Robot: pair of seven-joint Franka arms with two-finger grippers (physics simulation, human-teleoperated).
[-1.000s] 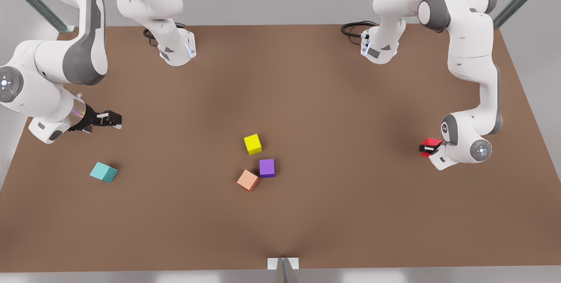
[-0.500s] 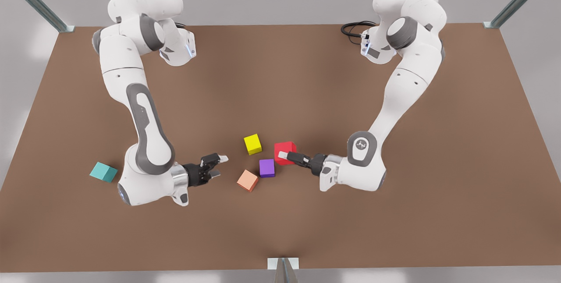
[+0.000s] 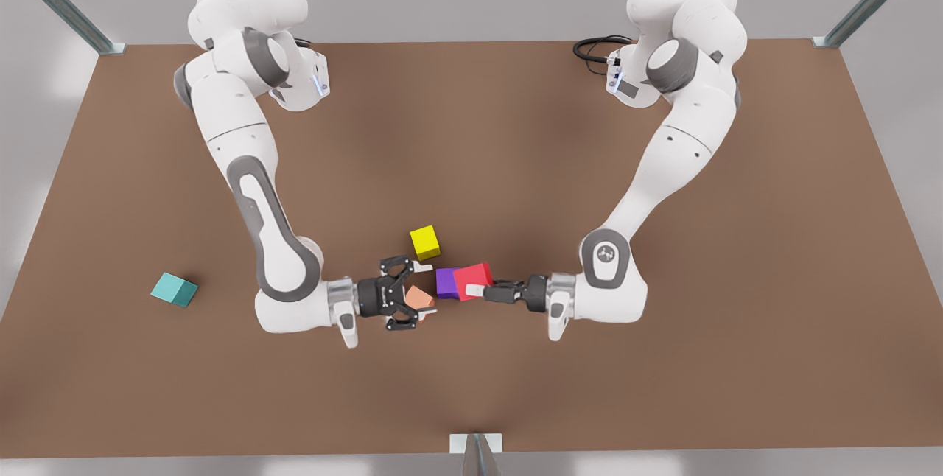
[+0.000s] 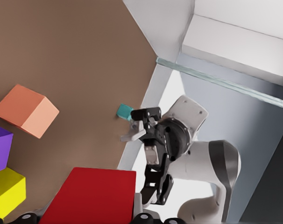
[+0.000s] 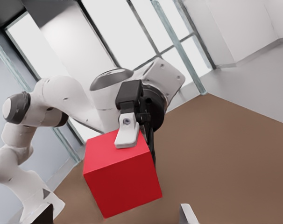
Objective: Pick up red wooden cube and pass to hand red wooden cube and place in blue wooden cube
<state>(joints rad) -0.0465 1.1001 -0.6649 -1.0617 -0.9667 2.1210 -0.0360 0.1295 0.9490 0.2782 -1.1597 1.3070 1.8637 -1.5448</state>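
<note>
Both grippers closer than before: left gripper [image 3: 479, 290] pinching red wooden cube [image 3: 472, 281], right gripper [image 3: 418, 293] spread.

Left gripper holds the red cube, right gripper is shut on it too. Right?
Not quite: the right gripper is open, short of the red cube, as the front view shows. The left gripper does hold it.
</note>
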